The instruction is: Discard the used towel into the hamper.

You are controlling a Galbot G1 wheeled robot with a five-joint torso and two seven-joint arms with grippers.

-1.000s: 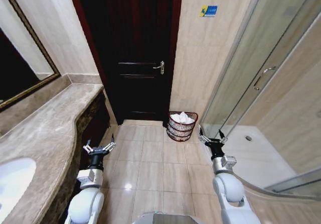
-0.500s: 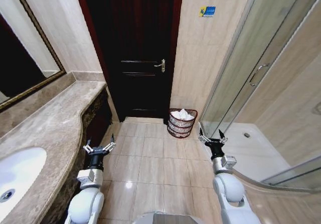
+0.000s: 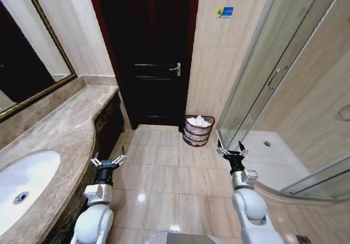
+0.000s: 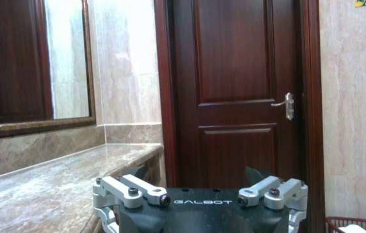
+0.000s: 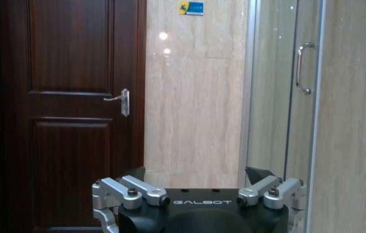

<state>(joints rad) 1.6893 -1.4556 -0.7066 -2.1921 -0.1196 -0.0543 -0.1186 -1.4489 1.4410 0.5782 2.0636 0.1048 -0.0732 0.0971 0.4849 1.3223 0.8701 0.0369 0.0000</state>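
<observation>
Both end effectors, left (image 3: 108, 161) and right (image 3: 229, 150), are wide, holding nothing. Towel (image 3: 200, 121) already fills the hamper (image 3: 198, 131) at 12 o'clock; it could spill.

Evenly lit; ceiling-light glare on floor tiles (image 3: 141, 197), edges perhaps warped.

Both white, round-jointed arms reach forward and low, side by side and well apart. The left black-fingered claw (image 3: 108, 161) is spread open and empty; the right black-fingered claw (image 3: 229, 149) likewise gapes, holding nothing.
</observation>
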